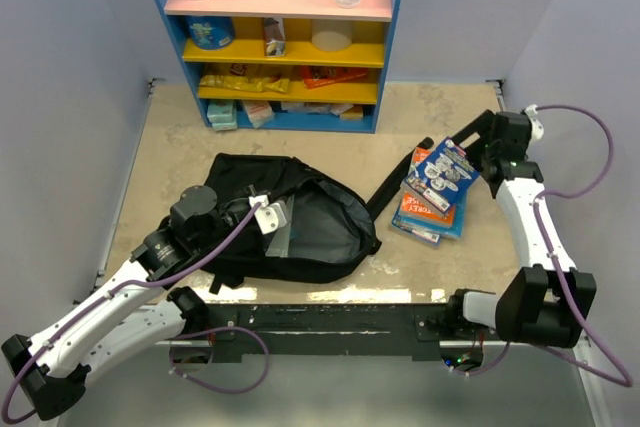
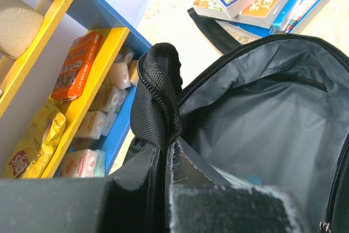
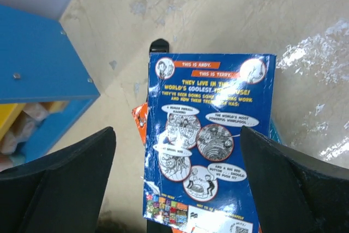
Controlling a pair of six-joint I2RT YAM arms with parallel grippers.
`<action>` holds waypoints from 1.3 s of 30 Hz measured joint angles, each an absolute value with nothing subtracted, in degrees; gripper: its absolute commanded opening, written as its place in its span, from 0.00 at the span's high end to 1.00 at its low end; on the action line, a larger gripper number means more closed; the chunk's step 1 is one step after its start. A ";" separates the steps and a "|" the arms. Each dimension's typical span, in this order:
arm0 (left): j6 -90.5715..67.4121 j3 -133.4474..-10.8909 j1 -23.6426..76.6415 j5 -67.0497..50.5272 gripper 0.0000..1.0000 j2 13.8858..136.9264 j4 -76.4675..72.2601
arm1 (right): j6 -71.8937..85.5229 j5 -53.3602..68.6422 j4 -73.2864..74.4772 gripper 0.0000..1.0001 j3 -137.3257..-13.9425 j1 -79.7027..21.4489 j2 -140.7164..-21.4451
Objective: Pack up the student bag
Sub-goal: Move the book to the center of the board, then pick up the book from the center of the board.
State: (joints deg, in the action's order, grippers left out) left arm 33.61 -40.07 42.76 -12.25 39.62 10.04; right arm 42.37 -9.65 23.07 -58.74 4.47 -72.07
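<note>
Bag position: the student bag (image 1: 300,227) lies flat on the table (image 1: 170,137), left of centre and in front of the shelf unit (image 1: 390,37). Its main compartment is unzipped and its grey lining is exposed. 1 black strap (image 1: 385,192) trails from the bag toward the books.

Left gripper (image 2: 163,159): its fingers are closed tight on the zip-edged rim of the bag, and a fold of that rim stands up from between them. The compartment mouth gapes just beside this pinch. A pale object shows low inside the compartment; it cannot be identified.

Right gripper (image 3: 174,178): the jaws stand wide apart and hold nothing. It hangs over the stack of books (image 1: 435,192), with 1 finger to each side of the top book (image 3: 207,145). Whether the fingers touch the stack cannot be told from these views.

Books: the stack rests on the table to the right of the bag, near it but apart, with its volumes fanned unevenly. The top book shows a blue back cover with cartoon panels, and an orange cover shows beneath it.

Shelf unit: blue frame with yellow shelves, carrying packets and small boxes.
</note>
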 measured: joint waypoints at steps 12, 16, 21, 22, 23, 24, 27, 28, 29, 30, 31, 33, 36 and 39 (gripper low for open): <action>33.61 -40.07 42.76 -12.53 1.00 39.68 10.04 | 45.69 1.89 19.66 0.01 -46.83 20.25 -71.46; 33.63 -40.07 42.76 -12.69 1.00 39.68 10.04 | 48.47 5.30 16.75 0.01 -44.07 21.61 -71.53; 33.61 -40.07 42.76 -12.71 1.00 39.66 10.04 | 52.03 8.51 11.97 0.01 -42.33 21.82 -74.54; 33.61 -40.07 42.76 -12.71 1.00 39.66 10.04 | 52.93 8.91 10.79 0.01 -41.87 21.80 -75.42; 33.58 -40.07 42.76 -12.71 1.00 39.66 10.04 | 53.71 9.30 9.96 0.02 -41.45 21.82 -76.27; 33.56 -40.07 42.76 -12.71 1.00 39.66 10.04 | 54.50 9.82 8.95 0.04 -41.01 21.82 -77.06; 33.45 -40.07 42.76 -12.71 1.00 39.66 10.04 | 56.58 10.74 6.39 0.12 -40.69 21.82 -78.67; 33.41 -40.07 42.76 -12.71 1.00 39.66 10.04 | 57.06 10.92 5.43 0.14 -40.66 21.82 -78.94; 33.19 -40.07 42.76 -12.71 1.00 39.66 10.04 | 57.49 11.07 4.64 0.16 -40.62 21.82 -79.13; 33.04 -40.07 42.76 -12.73 1.00 39.66 10.04 | 57.89 11.07 3.88 0.20 -40.51 21.82 -79.22; 32.88 -40.07 42.76 -12.73 1.00 39.66 10.04 | 58.13 11.07 3.31 0.23 -40.36 21.82 -79.22; 32.53 -40.07 42.76 -12.80 1.00 39.64 10.04 | 58.59 11.03 2.04 0.33 -40.07 21.82 -79.24; 32.36 -40.07 42.76 -12.82 1.00 39.51 10.07 | 59.31 11.09 0.38 0.56 -39.97 21.82 -79.24; 32.36 -40.07 42.76 -12.82 1.00 39.18 10.24 | 60.16 11.46 -2.15 0.78 -39.18 21.91 -79.33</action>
State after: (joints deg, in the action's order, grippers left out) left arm 32.36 -40.07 42.76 -12.82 39.18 10.24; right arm 60.16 11.46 -2.15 -39.18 21.91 -79.33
